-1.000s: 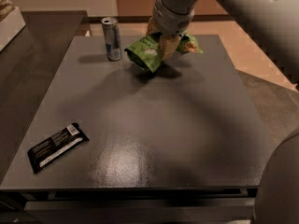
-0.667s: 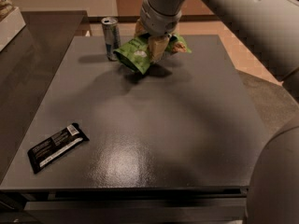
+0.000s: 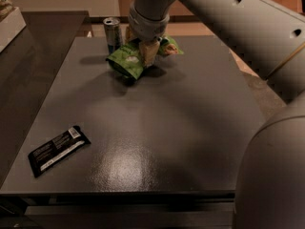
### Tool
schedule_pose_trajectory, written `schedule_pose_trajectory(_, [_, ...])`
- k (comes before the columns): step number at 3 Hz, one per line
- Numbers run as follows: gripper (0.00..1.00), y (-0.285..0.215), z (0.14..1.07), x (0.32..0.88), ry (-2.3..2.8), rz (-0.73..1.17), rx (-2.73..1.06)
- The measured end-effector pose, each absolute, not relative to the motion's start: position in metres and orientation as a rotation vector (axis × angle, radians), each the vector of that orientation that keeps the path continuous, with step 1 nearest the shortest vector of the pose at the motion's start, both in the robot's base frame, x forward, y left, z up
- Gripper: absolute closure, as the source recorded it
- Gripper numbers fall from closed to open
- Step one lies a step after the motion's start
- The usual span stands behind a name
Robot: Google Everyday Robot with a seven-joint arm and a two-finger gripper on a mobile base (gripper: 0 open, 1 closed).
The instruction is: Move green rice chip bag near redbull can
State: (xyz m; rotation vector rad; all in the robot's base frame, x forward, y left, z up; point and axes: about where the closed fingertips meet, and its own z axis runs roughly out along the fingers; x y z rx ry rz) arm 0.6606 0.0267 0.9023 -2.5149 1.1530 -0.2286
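– Both the gripper (image 3: 145, 52) and the green rice chip bag (image 3: 125, 61) have shifted leftward in the view since a second ago, toward the redbull can (image 3: 112, 32). The can has not moved.

– Is the bag held?

– It is being let go. The jaws are opening across the bag's middle, and a shadow on the table (image 3: 190, 128) under its near end suggests it is lifted or tilted rather than lying flat.

– How does the bag lie against the gripper?

– Its long axis runs crosswise through the jaws. The larger end sticks out to the view's left and toward the camera, and the smaller crumpled end pokes out on the other side, slightly beyond.

– And the can?

– It stands upright, left of the gripper in the view and a little beyond it. The bag's leading end is just beside the can, on its camera side. I cannot tell whether they touch.

– So what does the coming move turn on?

– I judge the travel nearly done. What matters is that the leading end points at the can, so more leftward push risks tipping it. Finishing the release about where it is seems enough.

– Anything else about?

– A black wrapped bar (image 3: 57, 149) lies well apart, far on the camera side and to the left, out of the way.
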Motion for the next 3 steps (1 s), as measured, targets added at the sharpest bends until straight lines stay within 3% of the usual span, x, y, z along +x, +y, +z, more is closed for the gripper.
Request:
schedule_pose_trajectory(1, [0.15,0.0345,0.8967,0.6624,1.146,-0.227,-2.533])
schedule_pose_trajectory(2, [0.0,0.0353,0.895,0.6626,1.145,-0.224,-2.534])
schedule_pose_trajectory(3, [0.0,0.0353,0.8949,0.6626,1.145,-0.224,-2.535])
